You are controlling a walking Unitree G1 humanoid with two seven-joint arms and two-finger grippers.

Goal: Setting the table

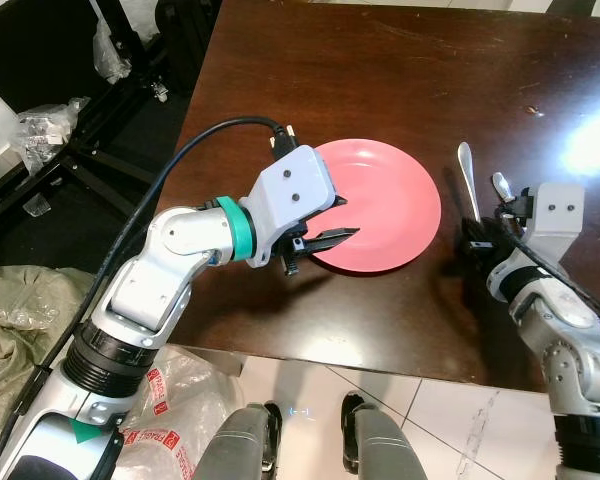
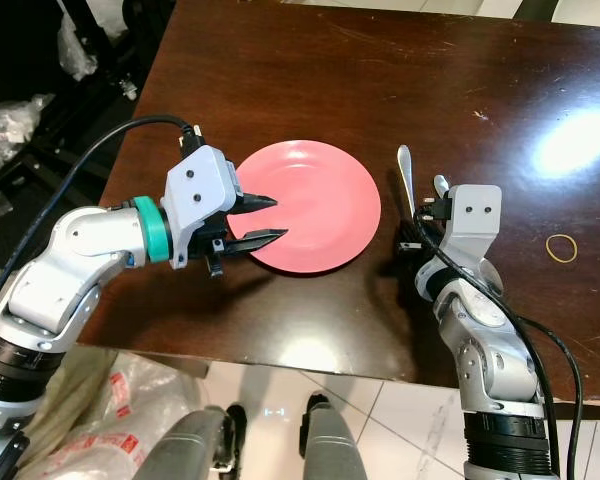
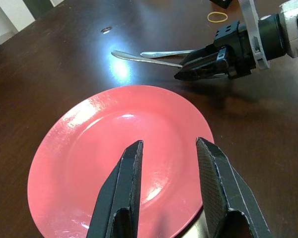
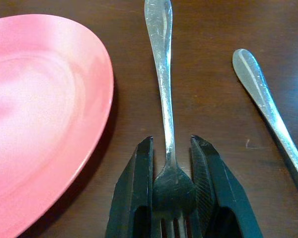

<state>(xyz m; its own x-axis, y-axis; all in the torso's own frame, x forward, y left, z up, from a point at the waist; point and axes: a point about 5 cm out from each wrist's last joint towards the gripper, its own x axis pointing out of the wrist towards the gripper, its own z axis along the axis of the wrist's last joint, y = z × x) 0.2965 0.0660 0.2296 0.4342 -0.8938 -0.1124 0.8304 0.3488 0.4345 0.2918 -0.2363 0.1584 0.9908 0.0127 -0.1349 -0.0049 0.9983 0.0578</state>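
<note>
While the pink plate lies flat near the table's near edge, the step in hand looks to be laying the cutlery beside it. The right gripper is low at the plate's right, its jaws set either side of a fork at the neck just above the tines. The pads sit close against the metal, holding it. The fork is held just above the wood with its handle pointing to the far side, just right of the plate's rim and apart from it.

A second utensil, likely a spoon or knife by its handle, lies just right of the fork, roughly parallel to it. The left gripper hovers over the plate's left part with its jaws apart and nothing between them.

The next move, as I judge it, calls for setting the fork down straight alongside the plate, then letting go of it cleanly. Backing off should run straight along the fork so the fingers do not drag it.

The second utensil sits close on the right, so a sideways move could knock it. A yellow rubber band lies well to the right, out of the way. Off the table's left edge are black stands and plastic bags on the floor.
</note>
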